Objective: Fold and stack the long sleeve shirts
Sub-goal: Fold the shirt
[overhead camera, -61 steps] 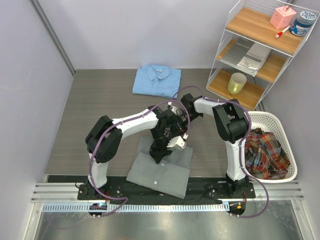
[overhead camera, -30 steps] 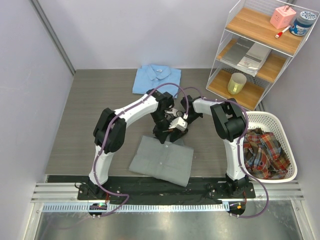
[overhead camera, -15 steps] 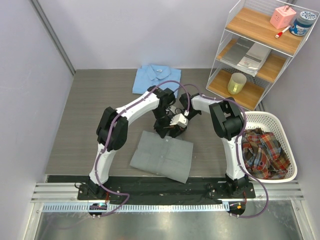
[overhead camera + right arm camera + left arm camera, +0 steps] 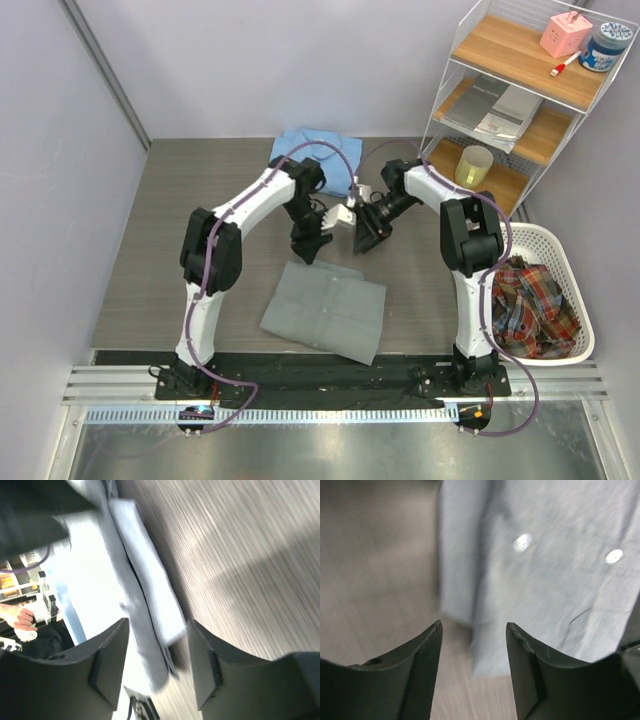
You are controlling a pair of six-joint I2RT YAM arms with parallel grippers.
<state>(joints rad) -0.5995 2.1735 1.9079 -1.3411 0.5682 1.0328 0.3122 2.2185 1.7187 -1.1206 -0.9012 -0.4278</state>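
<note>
Right, neither gripper holds any cloth. From above I see the left gripper (image 4: 312,243) and right gripper (image 4: 365,232) hanging close together over the table (image 4: 170,230), just past the far edge of the grey shirt (image 4: 325,312). That shirt lies folded into a flat rectangle near the arm bases, turned a little askew. The blue shirt (image 4: 322,143) sits folded at the far side of the table, well apart from the grey one, with the left arm (image 4: 255,205) crossing over its near edge.

On my left wrist camera the fingers (image 4: 422,670) stand apart with nothing between them. Below them is the grey shirt's edge, two buttons (image 4: 522,542) showing, and bare table to the left. The right wrist view is blurred, but its fingers (image 4: 112,665) are likewise spread and empty, with a folded edge of the shirt running beneath the gap and wood grain beside it.

At the right a white basket (image 4: 545,238) holds plaid clothes (image 4: 525,305), and a shelf (image 4: 500,95) stands behind it.
</note>
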